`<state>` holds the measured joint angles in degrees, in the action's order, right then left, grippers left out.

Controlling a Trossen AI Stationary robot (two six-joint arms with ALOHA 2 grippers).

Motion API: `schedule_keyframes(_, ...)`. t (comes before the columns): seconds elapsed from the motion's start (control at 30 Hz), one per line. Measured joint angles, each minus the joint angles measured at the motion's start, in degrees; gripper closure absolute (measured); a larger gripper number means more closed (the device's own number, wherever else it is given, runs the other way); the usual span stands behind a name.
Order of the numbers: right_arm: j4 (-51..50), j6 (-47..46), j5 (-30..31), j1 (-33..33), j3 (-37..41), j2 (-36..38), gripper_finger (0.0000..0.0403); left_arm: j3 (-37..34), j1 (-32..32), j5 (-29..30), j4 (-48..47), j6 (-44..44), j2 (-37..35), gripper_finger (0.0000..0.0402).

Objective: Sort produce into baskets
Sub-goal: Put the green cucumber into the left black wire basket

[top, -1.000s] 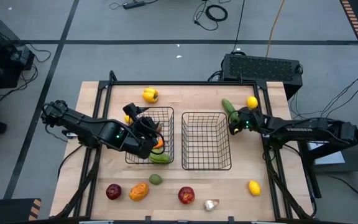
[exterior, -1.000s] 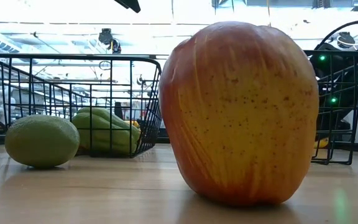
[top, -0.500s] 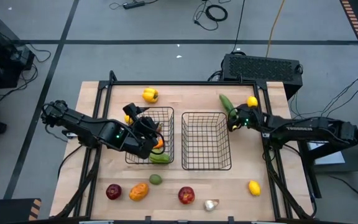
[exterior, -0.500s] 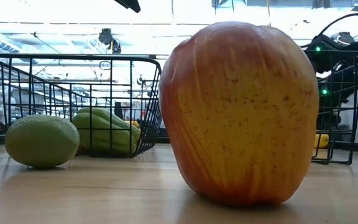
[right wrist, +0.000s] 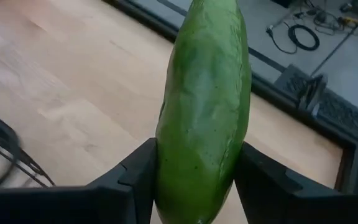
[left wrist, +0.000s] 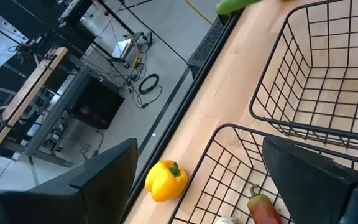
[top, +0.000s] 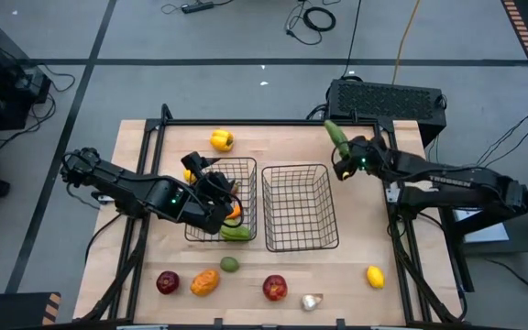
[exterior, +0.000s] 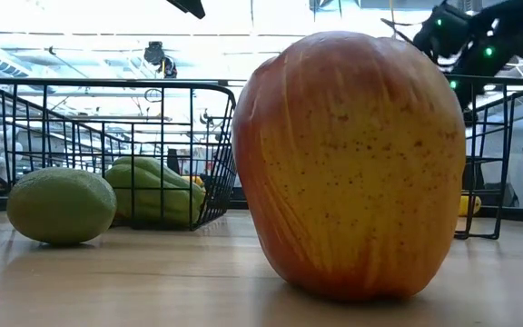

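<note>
Wooden counter (top: 282, 270), two baskets mid-surface. Your right claw (top: 340, 158) grips cucumber (top: 336, 136) above right basket (top: 302, 208) far corner. Cucumber likely firm, smooth, slippery: keep hold near its end. Left claw (top: 223, 194) wide over left basket (top: 218, 231).

Wooden table (top: 145, 156), black perforated box (top: 388, 99) behind it, coiled cable (top: 319, 18) on grey floor (top: 154, 46)

Two black wire baskets sit side by side mid-table: left basket (top: 246, 197) holds a green pepper (top: 236, 233); right basket (top: 302, 207) lies bare; cucumber (top: 336, 137) is lifted beyond its far right corner; apples (top: 274, 288), lemon (top: 375, 275), garlic (top: 311, 301) lie along the near edge.
</note>
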<state>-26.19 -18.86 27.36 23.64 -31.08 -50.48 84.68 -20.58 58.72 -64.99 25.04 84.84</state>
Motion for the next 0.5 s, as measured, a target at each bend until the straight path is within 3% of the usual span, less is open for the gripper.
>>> schedule_keyframes(0.13, -0.83, 0.83, -3.25, -0.27, -3.43, 0.12, 0.0231, 0.00, 0.00, 0.01, 0.00, 0.00, 0.00, 0.0052)
schedule_keyframes(0.3, 3.09, 2.79, -19.02, -2.33, -4.87, 1.03, 0.0231, 0.00, 0.00, 0.00, 0.27, -0.78, 0.00, 0.0052)
schedule_keyframes(0.4, 7.70, 2.32, -26.47, -4.69, -4.87, 1.51, 0.0231, 0.00, 0.00, -0.02, 2.54, -6.03, 0.00, 0.0052)
schedule_keyframes(0.5, 12.45, 1.73, -29.03, -7.76, -4.87, 1.51, 0.0231, 0.00, 0.00, -1.63, 7.04, -13.59, 0.06, 0.0052)
